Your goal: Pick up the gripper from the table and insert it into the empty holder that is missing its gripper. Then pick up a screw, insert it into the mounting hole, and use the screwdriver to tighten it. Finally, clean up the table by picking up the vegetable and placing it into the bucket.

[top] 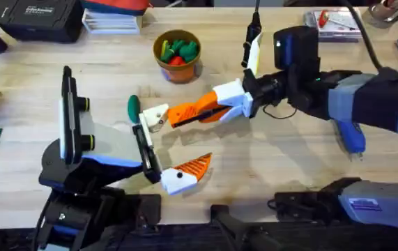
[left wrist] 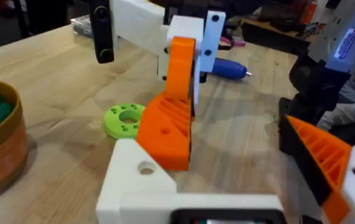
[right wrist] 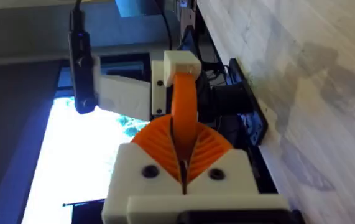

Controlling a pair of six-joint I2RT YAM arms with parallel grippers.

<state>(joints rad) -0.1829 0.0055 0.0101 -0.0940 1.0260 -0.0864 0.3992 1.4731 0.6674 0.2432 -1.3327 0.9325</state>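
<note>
Pale wooden surface (top: 289, 160) fills my overhead feed, with black cases and clutter along the far edge. My right tool (top: 221, 104) reaches in from the right, shut tight on the orange ribbed finger (top: 192, 111), which it holds just above the surface with its broad base end aimed left. That end reaches the bare white holder (top: 154, 117) on my left tool (top: 174, 143). The left tool stands wide open and grips nothing, its one fitted orange finger sitting nearer to me.

The left wrist camera gives me what the overhead cannot. From there the held finger is just beyond the holder's edge, beside its round mounting hole. A lime-green disc with holes (left wrist: 124, 119) lies beyond it. The right wrist camera shows both ribbed pads pressed flat against the finger, the left tool's white holder at the far end.

The small dark green vegetable (top: 134, 106) lies just left of the holder. The orange-brown bucket (top: 178, 59), already holding bunched toy vegetables, stands farther back. The blue screwdriver (top: 348, 136) lies to the right, partly under the right arm. The left wrist view shows its metal tip.
</note>
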